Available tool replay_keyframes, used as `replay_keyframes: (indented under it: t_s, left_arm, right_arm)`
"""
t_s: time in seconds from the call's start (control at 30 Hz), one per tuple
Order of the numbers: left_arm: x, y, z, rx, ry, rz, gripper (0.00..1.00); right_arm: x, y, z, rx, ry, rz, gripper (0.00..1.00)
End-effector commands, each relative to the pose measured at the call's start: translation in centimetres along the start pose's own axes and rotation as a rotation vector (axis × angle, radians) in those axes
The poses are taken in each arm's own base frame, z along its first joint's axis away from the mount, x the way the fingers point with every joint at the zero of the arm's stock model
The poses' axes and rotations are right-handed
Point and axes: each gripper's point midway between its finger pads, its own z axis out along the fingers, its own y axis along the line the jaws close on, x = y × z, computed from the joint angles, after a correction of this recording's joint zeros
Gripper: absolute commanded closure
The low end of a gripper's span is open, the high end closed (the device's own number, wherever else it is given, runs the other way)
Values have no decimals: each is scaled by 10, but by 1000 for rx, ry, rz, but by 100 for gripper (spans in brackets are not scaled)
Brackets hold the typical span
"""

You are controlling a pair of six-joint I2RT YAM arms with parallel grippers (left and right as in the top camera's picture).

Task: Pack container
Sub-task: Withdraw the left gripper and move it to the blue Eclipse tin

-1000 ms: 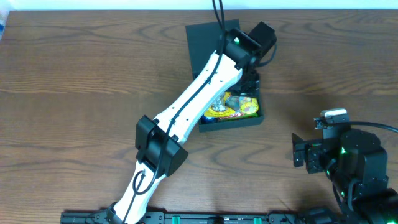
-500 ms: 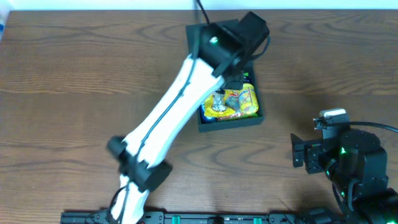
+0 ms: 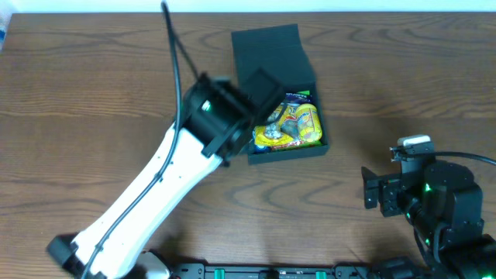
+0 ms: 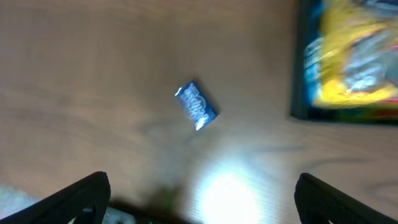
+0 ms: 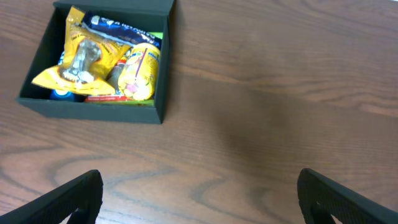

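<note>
Left gripper (image 4: 202, 200) wide, empty, outside container (image 4: 297, 68); blue packet (image 4: 196, 106) on table near container wall. Right gripper (image 5: 199, 198) wide, well apart from container.

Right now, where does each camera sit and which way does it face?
Overhead: above the table, facing straight down; box and both arms show.
Left wrist: on the left arm, facing down at a blue packet; open jaws at bottom.
Right wrist: on the right arm, facing the box; open jaws below.
Shared: all show the box's yellow bag.
</note>
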Motion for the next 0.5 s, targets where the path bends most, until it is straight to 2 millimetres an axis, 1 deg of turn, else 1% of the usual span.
replay_keyframes:
  t_s: [0.0,0.07,0.17,0.2,0.33,0.47]
  left_arm:
    - [18,29,-1,-15,-22,-128,5]
    - [29,35,5,-7,-10,-164,5]
    - [50,37,19,21,53,-219,5]
    - [60,37,28,36,98,-242,5]
    - [83,36,57,60,218,-302,5]
    - [95,27,86,118,306,-303,5]
  right_arm:
    - [1,1,1,-10,3,19,1]
    - [1,1,1,-10,3,19,1]
    - [1,1,1,-10,3,19,1]
    - [1,1,1,-10,3,19,1]
    - [1,1,1,-10,3,19,1]
    - [1,1,1,-10,3,19,1]
